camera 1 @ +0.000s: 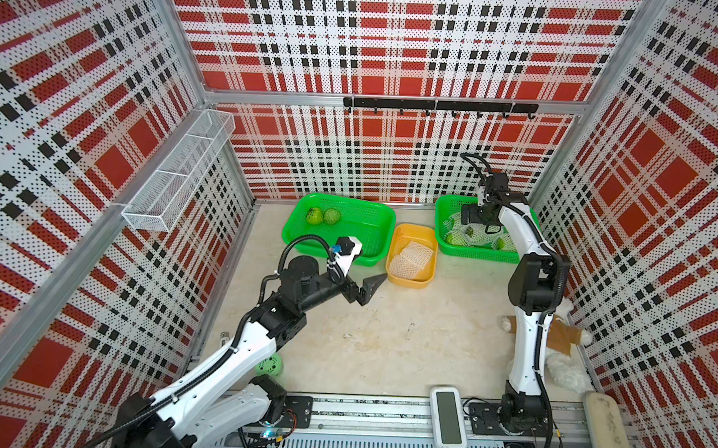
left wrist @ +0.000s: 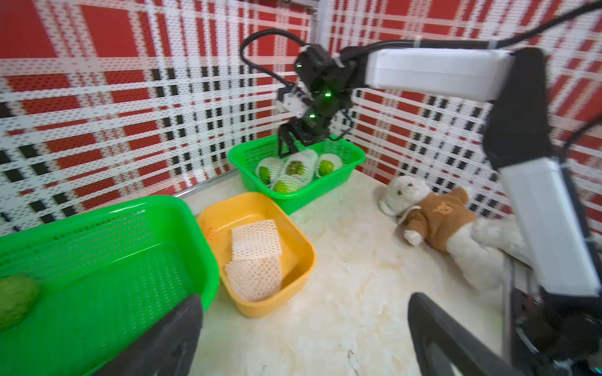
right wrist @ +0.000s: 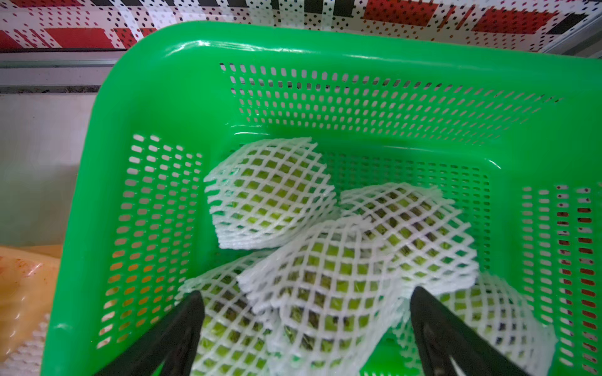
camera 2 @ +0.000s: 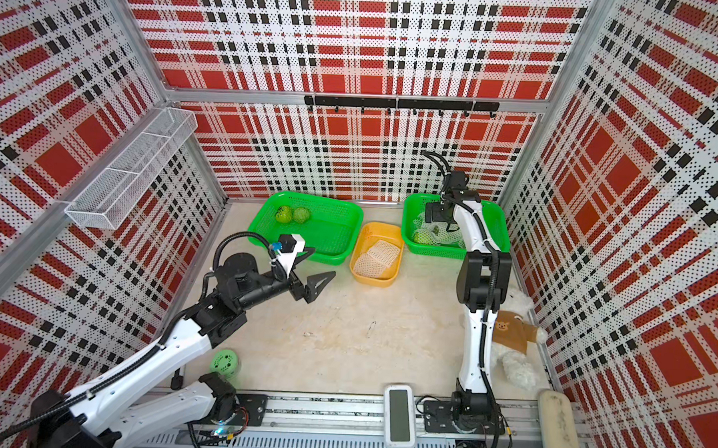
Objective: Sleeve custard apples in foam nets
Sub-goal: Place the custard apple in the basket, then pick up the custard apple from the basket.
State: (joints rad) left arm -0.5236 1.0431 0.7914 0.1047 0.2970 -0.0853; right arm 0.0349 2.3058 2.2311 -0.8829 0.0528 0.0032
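Ball [camera 2: 225,362], green with dark holes, sits at the near left by the left arm's base. Left gripper [left wrist: 304,298] hovers over the surface [camera 1: 377,346] on the near side of the big green basket [camera 1: 365,233], fingers spread wide, nothing in them. That basket has two bare custard apples [camera 1: 315,216] in its far left corner, and the rest of its floor is free. Snug against its right edge is the yellow tub [camera 1: 409,282] with a couple of flat foam nets [camera 1: 414,256]. Next right, the smaller green basket [camera 1: 472,254] by the far wall holds the sleeved custard apples [left wrist: 294,167], piled together. Right gripper [right wrist: 306,293] hovers above it, fingers apart over the top netted one, not squeezing it as far as I can see. Plush bear [left wrist: 436,221] lies by the right wall, and the mark on its brown shirt is too small to read. Biggest open stretch is the middle of the surface between the arms.
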